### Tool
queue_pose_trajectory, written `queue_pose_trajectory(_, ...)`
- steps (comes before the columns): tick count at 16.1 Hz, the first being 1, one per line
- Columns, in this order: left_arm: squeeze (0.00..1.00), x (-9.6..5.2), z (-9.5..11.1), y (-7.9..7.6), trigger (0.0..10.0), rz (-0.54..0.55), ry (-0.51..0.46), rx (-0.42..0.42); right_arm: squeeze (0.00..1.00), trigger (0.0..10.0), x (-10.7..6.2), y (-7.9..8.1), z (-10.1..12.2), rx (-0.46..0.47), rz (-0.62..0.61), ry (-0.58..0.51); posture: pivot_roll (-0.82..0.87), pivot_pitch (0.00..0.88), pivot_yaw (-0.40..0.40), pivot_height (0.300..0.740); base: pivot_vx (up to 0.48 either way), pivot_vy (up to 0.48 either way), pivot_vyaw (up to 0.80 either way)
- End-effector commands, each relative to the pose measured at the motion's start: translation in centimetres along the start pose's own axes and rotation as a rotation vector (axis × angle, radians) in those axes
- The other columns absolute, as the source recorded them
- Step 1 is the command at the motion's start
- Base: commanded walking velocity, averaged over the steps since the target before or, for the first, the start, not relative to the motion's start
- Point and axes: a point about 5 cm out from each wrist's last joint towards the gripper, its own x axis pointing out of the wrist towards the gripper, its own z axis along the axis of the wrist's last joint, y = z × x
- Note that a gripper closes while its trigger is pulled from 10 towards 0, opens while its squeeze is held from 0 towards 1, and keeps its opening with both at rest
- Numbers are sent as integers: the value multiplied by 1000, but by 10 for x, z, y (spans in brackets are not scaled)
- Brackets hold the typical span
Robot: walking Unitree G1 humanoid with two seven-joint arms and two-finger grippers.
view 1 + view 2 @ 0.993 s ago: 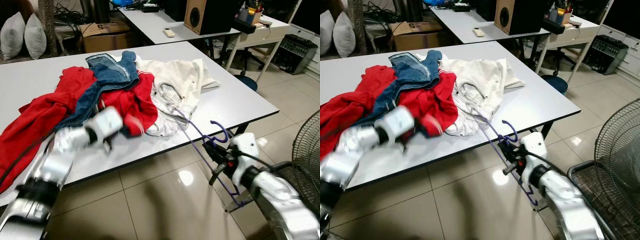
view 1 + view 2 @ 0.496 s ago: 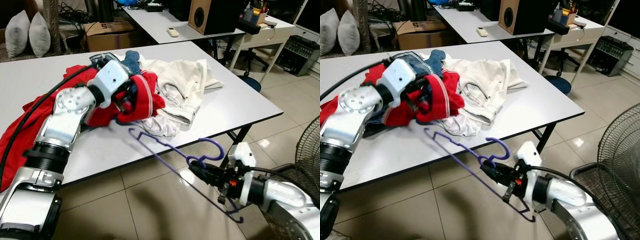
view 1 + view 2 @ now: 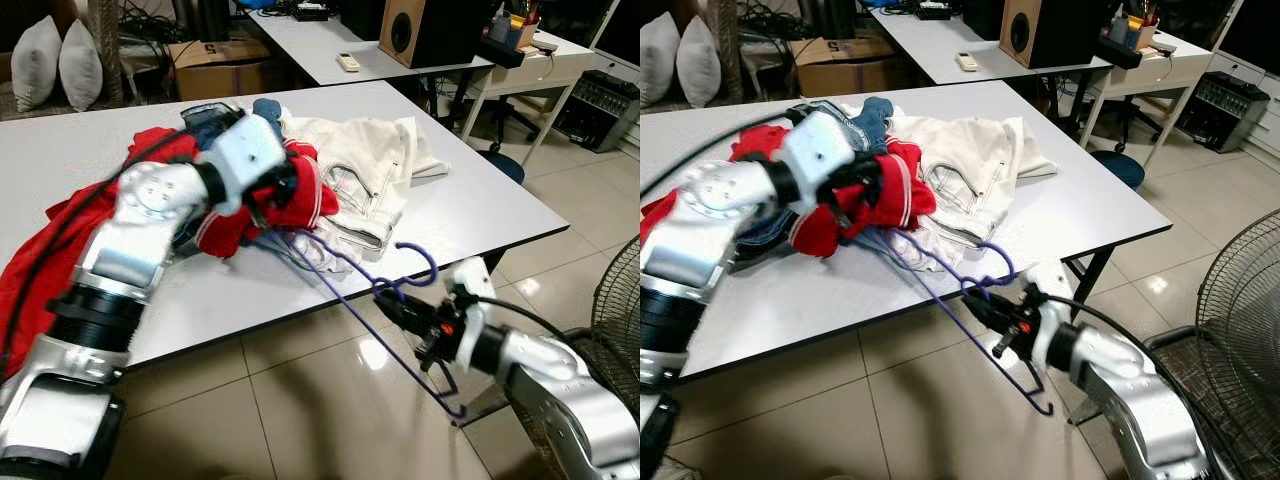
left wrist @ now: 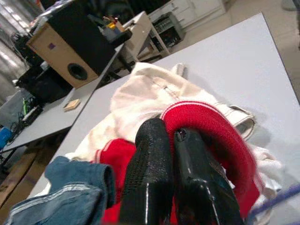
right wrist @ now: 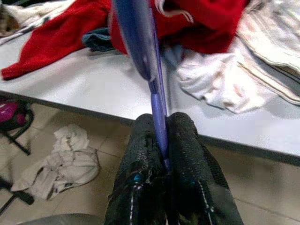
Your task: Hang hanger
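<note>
1. Purple wire hanger [image 3: 352,270] pinched near its hook by the right pincer [image 3: 392,303], fingers clamped tight on the thin rod as seen in the right wrist view; held just off the counter [image 3: 470,205] edge, its far end poking into the folds of the red garment [image 3: 290,195].
2. Red garment gripped in the closed left pincer [image 3: 268,192], a bunched fold lifted clear of the pile above the counter.
3. Judged the step in hand: threading the hanger's arm into the garment's opening. Best done slowly, with the lifted fold kept taut and the hanger slid along its own length, not twisted, since the grip on so thin a rod looked prone to slipping.
4. White trousers [image 3: 365,165] and blue jeans [image 3: 215,120] lay tangled just beside the red cloth; likely to snag on the hanger's tip.
5. Standing fan [image 3: 615,300] close by the right arm, and the counter edge below the hanger, both limiting room to swing.
6. Speaker [image 3: 415,30] and a second desk well apart behind.
</note>
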Motion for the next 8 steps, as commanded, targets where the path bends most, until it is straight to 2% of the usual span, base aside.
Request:
queue_pose_trajectory(1,0,2,-1,-2,0,7,15,18,0,10000,0,2,2,1,27,5,-60,0,-56,740,0,0,0)
queue_pose_trajectory(3,0,5,-9,-2,0,44,65,52,0,10000,-1,10,3,-7,88,17,-62,0,-57,740,0,0,0)
queue_pose_trajectory(5,0,10,-5,-6,0,28,50,37,0,10000,4,2,5,-6,7,10,-69,0,-56,740,0,0,0)
queue_pose_trajectory(7,0,13,-6,-8,0,17,60,58,0,10000,6,3,10,6,-3,-15,-73,0,-53,740,0,0,0)
queue_pose_trajectory(8,0,13,-6,-9,0,13,58,56,0,10000,6,-1,9,8,-48,-15,-73,0,-53,740,0,0,0)
